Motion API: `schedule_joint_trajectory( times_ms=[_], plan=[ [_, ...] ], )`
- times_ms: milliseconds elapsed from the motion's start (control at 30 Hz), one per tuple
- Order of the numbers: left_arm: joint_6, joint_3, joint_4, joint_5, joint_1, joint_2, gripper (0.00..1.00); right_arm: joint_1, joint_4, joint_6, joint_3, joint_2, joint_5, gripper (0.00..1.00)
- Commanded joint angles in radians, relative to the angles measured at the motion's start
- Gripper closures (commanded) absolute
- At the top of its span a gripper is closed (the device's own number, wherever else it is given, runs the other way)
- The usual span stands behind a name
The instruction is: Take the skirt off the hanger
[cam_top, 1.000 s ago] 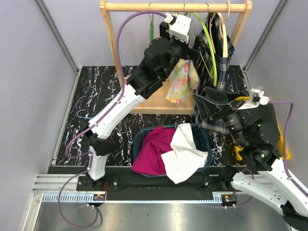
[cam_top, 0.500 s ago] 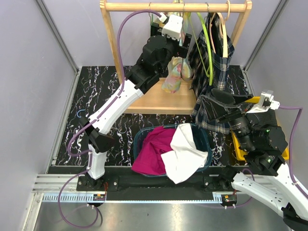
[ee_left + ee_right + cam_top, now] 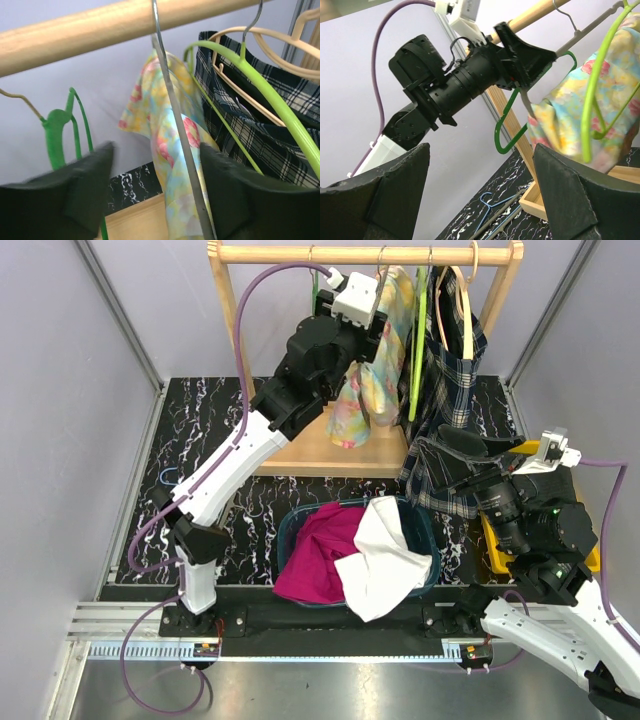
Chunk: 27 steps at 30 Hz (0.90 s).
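- The floral skirt (image 3: 362, 392) hangs on a grey wire hanger (image 3: 175, 120) from the wooden rail (image 3: 365, 254), near the middle of the rail and above the light wooden base (image 3: 340, 455) of the rack.
- The left gripper (image 3: 156, 147) is raised up to the rail. Its two fingers are spread, one on each side of the hanger wire — a gap is visible on both sides, so the wire is between them but not pinched.
- In the left wrist view the skirt is just behind the wire, yellow and pink, and it falls down between the fingers.
- To the left of the skirt a dark green hanger (image 3: 55, 130) hangs bare on the rail.
- To the right are a lime hanger (image 3: 270, 95) and a beige hanger (image 3: 260, 37), with a plaid garment (image 3: 260, 140) on the beige one.
- The right gripper (image 3: 480, 150) is high on the right side and looks up at the rack. Its fingers stand wide apart and hold nothing.
- More plaid cloth (image 3: 440, 490) lies just beside the right arm; I cannot tell if they touch.
- A teal basket (image 3: 283, 530) stands on the black marbled table (image 3: 200, 440) between the arms — inside are a magenta cloth (image 3: 315, 550) and a white cloth (image 3: 385, 555), the white one falling over the near rim.
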Motion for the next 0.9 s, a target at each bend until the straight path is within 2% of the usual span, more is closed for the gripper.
schedule_joint_trajectory(
  times_ms=[0, 67, 133, 267, 333, 367, 400, 467, 600, 733, 767, 800, 867],
  plan=[
    [0.013, -0.018, 0.025, 0.014, -0.001, -0.069, 0.49, 0.002, 0.001, 0.008, 0.012, -0.008, 0.029, 0.09],
    [0.013, -0.032, 0.025, 0.011, -0.001, -0.078, 0.59, 0.002, -0.003, 0.008, 0.014, -0.011, 0.033, 0.09],
    [0.015, -0.042, 0.020, 0.019, -0.001, -0.087, 0.66, 0.002, -0.006, 0.004, 0.016, -0.017, 0.038, 0.09],
    [0.018, -0.061, -0.006, 0.057, -0.001, -0.093, 0.60, 0.001, -0.011, 0.001, 0.016, -0.024, 0.049, 0.09],
    [0.015, -0.069, -0.016, 0.093, -0.001, -0.096, 0.54, 0.002, -0.013, 0.001, 0.016, -0.027, 0.050, 0.10],
    [0.015, -0.066, -0.027, 0.108, -0.001, -0.095, 0.46, 0.001, -0.016, 0.001, 0.017, -0.030, 0.049, 0.10],
    [0.010, -0.062, -0.047, 0.144, -0.001, -0.093, 0.36, 0.002, -0.019, -0.001, 0.017, -0.030, 0.050, 0.10],
    [0.010, -0.038, -0.078, 0.178, -0.001, -0.080, 0.01, 0.001, -0.023, -0.001, 0.019, -0.034, 0.052, 0.10],
    [-0.011, 0.039, -0.165, 0.254, 0.008, -0.035, 0.01, 0.002, -0.029, -0.002, 0.022, -0.036, 0.053, 0.10],
    [-0.021, 0.056, -0.156, 0.277, 0.025, -0.018, 0.01, 0.002, -0.040, 0.001, 0.025, -0.040, 0.058, 0.10],
    [-0.022, 0.062, -0.153, 0.281, 0.036, -0.015, 0.03, 0.002, -0.043, 0.001, 0.025, -0.041, 0.058, 0.11],
    [-0.016, 0.069, -0.151, 0.300, 0.040, -0.012, 0.31, 0.002, -0.046, -0.001, 0.025, -0.042, 0.059, 0.11],
    [-0.010, 0.077, -0.147, 0.286, 0.042, -0.006, 0.64, 0.002, -0.051, 0.001, 0.026, -0.044, 0.061, 0.10]
  ],
)
